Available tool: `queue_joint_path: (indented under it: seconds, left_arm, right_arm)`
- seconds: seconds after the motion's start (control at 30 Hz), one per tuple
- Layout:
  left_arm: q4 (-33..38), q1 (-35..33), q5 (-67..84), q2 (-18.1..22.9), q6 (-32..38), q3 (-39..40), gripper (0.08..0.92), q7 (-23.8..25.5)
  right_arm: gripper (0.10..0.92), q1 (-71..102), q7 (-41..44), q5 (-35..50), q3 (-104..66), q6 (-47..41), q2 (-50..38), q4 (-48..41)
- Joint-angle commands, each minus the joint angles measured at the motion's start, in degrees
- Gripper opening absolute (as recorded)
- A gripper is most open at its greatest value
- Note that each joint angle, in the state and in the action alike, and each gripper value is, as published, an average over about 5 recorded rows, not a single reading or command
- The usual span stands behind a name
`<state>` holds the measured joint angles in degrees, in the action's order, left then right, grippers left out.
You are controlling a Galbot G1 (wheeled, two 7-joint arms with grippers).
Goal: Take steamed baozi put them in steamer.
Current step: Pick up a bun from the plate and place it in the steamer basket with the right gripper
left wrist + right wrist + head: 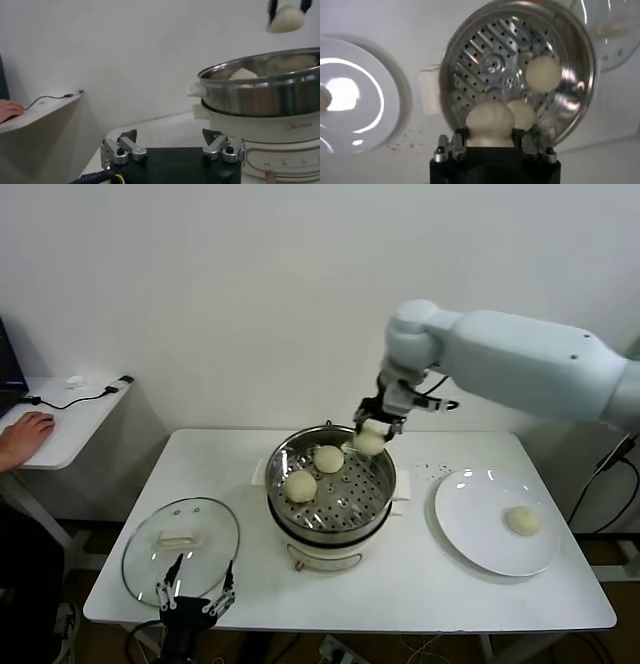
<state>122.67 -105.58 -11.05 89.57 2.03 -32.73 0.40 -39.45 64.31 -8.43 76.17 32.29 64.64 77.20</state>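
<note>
My right gripper (371,434) is clamped on 1 baozi (369,442), holding it in the air above the far rim of the steamer (330,519). 2 buns (314,472) already sit on its perforated tray, and 1 more bun (522,520) lies on the white plate (480,536). My left gripper (195,592) hangs at the table's near edge by the glass lid (181,546), fingers spread apart.
</note>
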Motion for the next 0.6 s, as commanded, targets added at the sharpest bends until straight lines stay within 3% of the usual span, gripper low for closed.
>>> queue_joint_path:
  seconds: [0.03,0.6]
  left_arm:
    - [-0.17,-0.36,-1.28,0.06,0.18,0.18,0.823,-0.26]
    - [-1.00,-0.44,-0.99,0.32,0.38,0.36,0.823,-0.60]
  right_arm:
    - [0.594,9.33,-1.53,-8.41,-1.79,5.22,8.75,2.19]
    - [0.602,11.66,-0.59,-4.20,1.26,2.92,5.30,3.84]
